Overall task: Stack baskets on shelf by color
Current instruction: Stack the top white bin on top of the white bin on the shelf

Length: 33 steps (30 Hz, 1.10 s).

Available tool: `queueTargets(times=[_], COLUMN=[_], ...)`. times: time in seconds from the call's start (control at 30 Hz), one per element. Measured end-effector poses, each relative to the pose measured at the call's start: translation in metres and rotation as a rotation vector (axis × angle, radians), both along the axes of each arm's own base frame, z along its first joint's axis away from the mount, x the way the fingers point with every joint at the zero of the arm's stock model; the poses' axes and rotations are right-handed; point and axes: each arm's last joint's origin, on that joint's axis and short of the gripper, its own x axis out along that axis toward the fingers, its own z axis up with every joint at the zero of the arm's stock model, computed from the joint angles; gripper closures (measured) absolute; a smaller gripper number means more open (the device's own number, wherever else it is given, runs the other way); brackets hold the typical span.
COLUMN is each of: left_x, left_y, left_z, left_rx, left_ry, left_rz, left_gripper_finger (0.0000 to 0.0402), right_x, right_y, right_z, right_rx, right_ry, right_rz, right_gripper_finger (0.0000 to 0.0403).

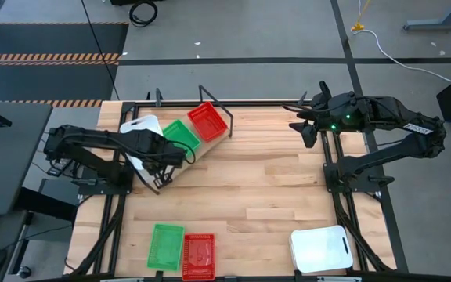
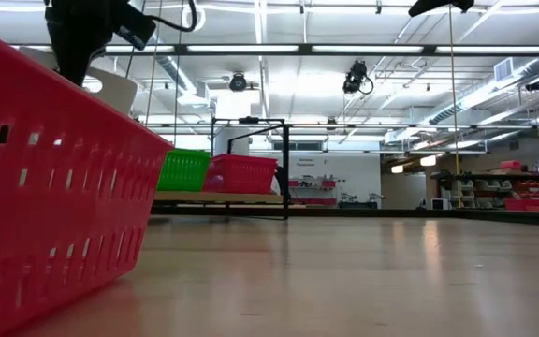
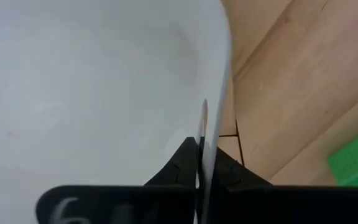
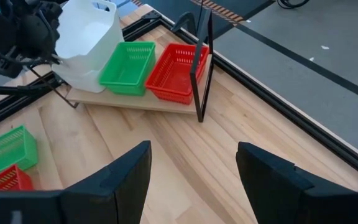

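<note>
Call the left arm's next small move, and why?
Probably lower the white basket onto the shelf next to the green basket, then release. The left tool is shut on its wall, holding it tilted over the shelf's free end; green and red basket fill the rest. The right tool waits open.

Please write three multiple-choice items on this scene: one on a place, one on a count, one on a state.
1. Where is the red basket on the shelf?
A. Beside the green basket
B. Under the right hand
C. On the floor

2. How many baskets lie at the table's near edge, away from the shelf?
A. One
B. Three
C. Five

3. What is the left hand doing?
A. Hanging open
B. Clamping a white basket's wall
C. Holding a green basket

Key: 1 A, they sit side by side; 2 B, green, red, white; 3 B, its fingers pinch the white rim. The right hand is open.
</note>
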Motion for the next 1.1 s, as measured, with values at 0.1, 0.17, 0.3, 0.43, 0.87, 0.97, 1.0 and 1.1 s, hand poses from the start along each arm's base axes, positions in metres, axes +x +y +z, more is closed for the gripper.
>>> queueTargets(times=[0.1, 0.17, 0.3, 0.43, 0.87, 0.97, 1.0, 1.1], left_x=[0.001, 0.002, 0.006, 0.009, 0.019, 0.019, 0.019, 0.019], left_y=[-0.001, -0.001, -0.002, -0.003, 0.002, 0.005, 0.006, 0.007], left_z=[-0.007, -0.010, -0.011, -0.011, -0.011, -0.011, -0.011, -0.011], left_rx=[-0.022, -0.028, -0.061, -0.079, -0.043, -0.041, -0.040, -0.037], left_ry=[-0.003, -0.014, -0.053, -0.081, -0.201, -0.200, -0.200, -0.199], left_rz=[0.004, 0.016, 0.037, 0.038, 0.146, 0.172, 0.175, 0.192], left_gripper_finger=[0.0395, 0.0395, 0.0395, 0.0395, 0.0354, 0.0340, 0.0335, 0.0322], right_x=[0.000, 0.000, -0.001, -0.001, -0.001, -0.001, -0.001, -0.001], right_y=[0.000, 0.000, 0.000, 0.000, 0.000, 0.000, 0.000, 0.000], right_z=[0.000, 0.000, -0.001, -0.001, -0.002, -0.002, -0.002, -0.002], right_rx=[0.000, 0.000, 0.001, 0.001, 0.001, 0.002, 0.002, 0.004], right_ry=[0.000, 0.001, 0.013, 0.018, 0.021, 0.025, 0.025, 0.024], right_rz=[0.000, 0.000, 0.000, 0.000, 0.000, 0.000, 0.000, -0.001], right_gripper_finger=[0.0163, 0.0163, 0.0163, 0.0163, 0.0163, 0.0163, 0.0163, 0.0163])
